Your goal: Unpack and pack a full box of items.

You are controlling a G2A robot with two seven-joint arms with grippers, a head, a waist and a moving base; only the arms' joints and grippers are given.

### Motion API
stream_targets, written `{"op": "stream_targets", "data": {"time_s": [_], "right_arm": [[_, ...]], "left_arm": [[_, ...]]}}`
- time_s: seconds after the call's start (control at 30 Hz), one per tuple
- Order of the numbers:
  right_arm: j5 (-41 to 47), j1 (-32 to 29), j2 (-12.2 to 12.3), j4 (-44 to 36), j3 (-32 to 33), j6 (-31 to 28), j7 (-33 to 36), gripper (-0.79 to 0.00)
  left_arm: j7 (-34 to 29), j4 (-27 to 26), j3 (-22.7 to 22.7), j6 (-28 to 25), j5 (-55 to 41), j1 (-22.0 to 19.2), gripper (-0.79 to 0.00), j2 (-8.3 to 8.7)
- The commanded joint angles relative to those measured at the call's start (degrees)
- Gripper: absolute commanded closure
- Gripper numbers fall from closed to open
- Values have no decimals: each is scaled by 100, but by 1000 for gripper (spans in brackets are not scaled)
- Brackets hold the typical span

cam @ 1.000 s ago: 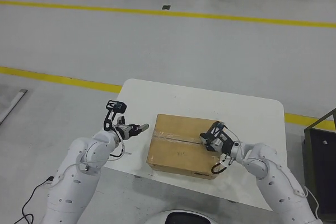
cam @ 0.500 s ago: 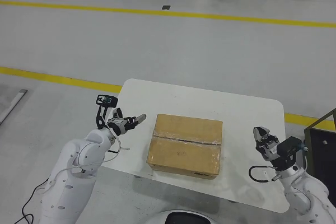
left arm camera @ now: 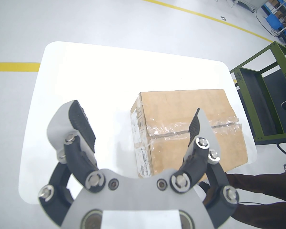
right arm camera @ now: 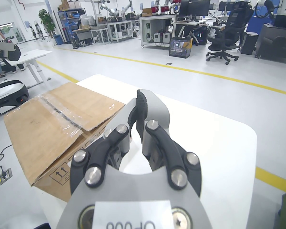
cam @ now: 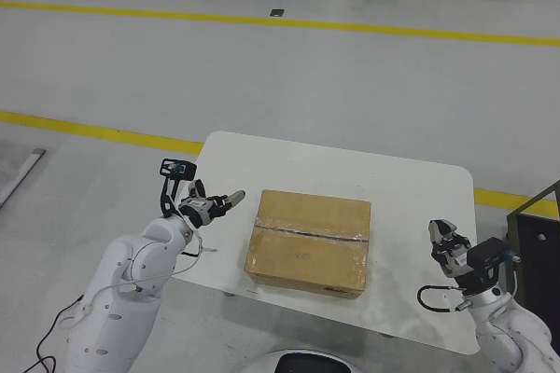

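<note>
Cardboard box [cam: 308, 242], right claw [cam: 439, 231] now well clear of it.

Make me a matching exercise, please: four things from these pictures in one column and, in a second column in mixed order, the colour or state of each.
Things
1. cardboard box
2. left gripper
3. right gripper
4. table

Colour or state
A. shut, holding nothing
B. white, with rounded corners
C. brown, with clear tape along the top seam
D. open, holding nothing

Right pairs: 1-C, 2-D, 3-A, 4-B
</note>
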Motion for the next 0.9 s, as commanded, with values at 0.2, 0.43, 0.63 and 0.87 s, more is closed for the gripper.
{"op": "stream_targets", "data": {"time_s": [0.2, 0.43, 0.63, 0.87], "right_arm": [[766, -74, -144, -267, -9, 1514, -260, 0], [521, -411, -255, -1021, -88, 3185, 160, 0], [317, -810, -302, -1285, 21, 3559, 230, 0], [275, -904, -324, -1294, 121, 3651, 224, -1]], "left_arm": [[1312, -161, 134, -125, 1090, 364, -785, 16], [2739, -201, 382, 186, 2508, 946, -785, 16], [3006, -421, 538, 917, 3008, 1303, -785, -28], [3160, -538, 647, 1357, 3351, 1499, -785, -63]]}}
